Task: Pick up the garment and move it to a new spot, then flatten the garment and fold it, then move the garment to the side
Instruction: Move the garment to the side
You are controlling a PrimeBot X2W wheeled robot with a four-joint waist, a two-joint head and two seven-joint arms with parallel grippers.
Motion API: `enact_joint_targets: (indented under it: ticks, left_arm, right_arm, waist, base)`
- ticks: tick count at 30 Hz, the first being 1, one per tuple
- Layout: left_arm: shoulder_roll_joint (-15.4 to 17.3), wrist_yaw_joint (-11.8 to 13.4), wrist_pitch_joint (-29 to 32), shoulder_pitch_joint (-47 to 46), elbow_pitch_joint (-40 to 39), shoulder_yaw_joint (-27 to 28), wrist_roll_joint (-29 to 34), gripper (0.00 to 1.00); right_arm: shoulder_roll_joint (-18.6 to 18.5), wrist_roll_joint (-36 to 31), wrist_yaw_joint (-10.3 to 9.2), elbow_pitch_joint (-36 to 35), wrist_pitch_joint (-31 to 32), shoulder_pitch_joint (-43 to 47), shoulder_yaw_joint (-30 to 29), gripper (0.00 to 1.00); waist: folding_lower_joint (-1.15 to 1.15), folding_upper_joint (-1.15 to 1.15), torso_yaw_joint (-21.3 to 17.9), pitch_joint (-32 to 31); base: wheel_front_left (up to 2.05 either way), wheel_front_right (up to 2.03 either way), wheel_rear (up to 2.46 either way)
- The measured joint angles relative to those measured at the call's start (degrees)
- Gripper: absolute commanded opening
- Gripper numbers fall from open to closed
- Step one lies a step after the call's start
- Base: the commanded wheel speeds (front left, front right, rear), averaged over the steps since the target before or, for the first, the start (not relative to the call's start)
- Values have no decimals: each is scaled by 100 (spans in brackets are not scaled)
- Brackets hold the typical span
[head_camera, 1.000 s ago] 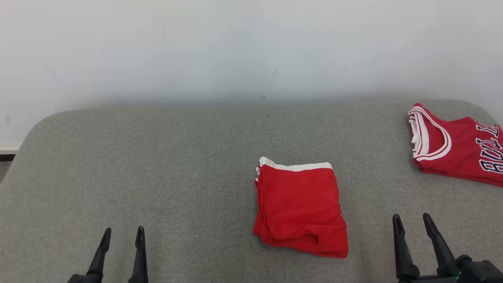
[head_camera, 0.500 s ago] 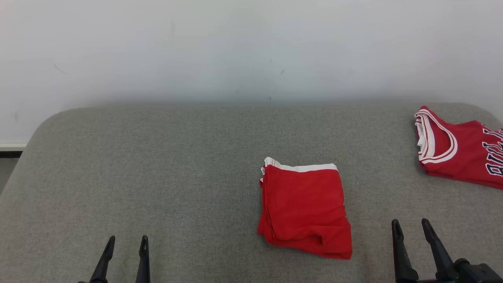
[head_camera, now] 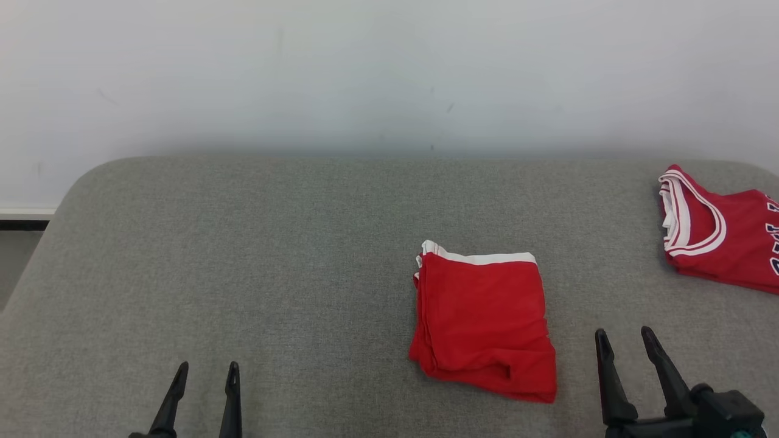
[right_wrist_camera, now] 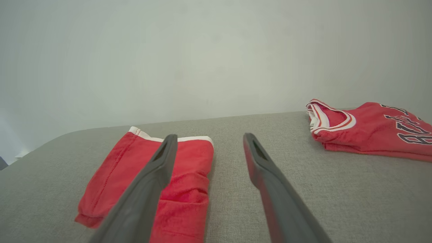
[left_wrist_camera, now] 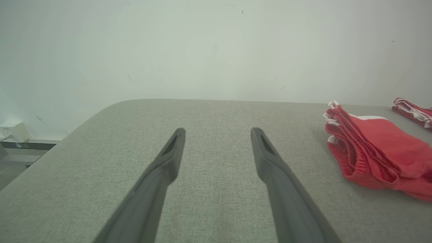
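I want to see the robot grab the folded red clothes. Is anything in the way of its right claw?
Nothing visible is in the way. The open right claw is just right of the folded red clothes, with bare grey cushion between them. The red jersey lies farther right.

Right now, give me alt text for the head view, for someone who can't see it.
A folded red garment with a white band lies right of centre on a grey surface, with a red jersey at the right edge. The left gripper and right gripper, both open and empty, show at the bottom corners.
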Motion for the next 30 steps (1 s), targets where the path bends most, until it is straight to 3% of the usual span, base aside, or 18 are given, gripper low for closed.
enact_joint_targets:
  ticks: [7,14,22,30]
  left_arm:
    - [-46,-1,-1,-171,13,-130,-31,100]
    - [-73,-1,-1,-402,101,-285,-137,100]
    - [-81,-1,0,-524,137,-300,-187,100]
    - [-76,-1,0,-639,146,-255,-194,100]
  right_arm:
    - [-281,-9,-1,606,321,-892,345,100]
    - [-455,-75,-1,1735,716,-1838,407,100]
    - [-413,-73,0,2994,856,-2438,439,100]
    - [-188,-27,0,3887,804,-2653,476,100]
  waist:
    - [1,0,201,132]
    - [1,0,493,364]
    - [1,0,764,627]
    - [1,0,767,810]
  base:
    - [0,0,0]
    - [0,0,0]
    - [0,0,0]
    - [0,0,0]
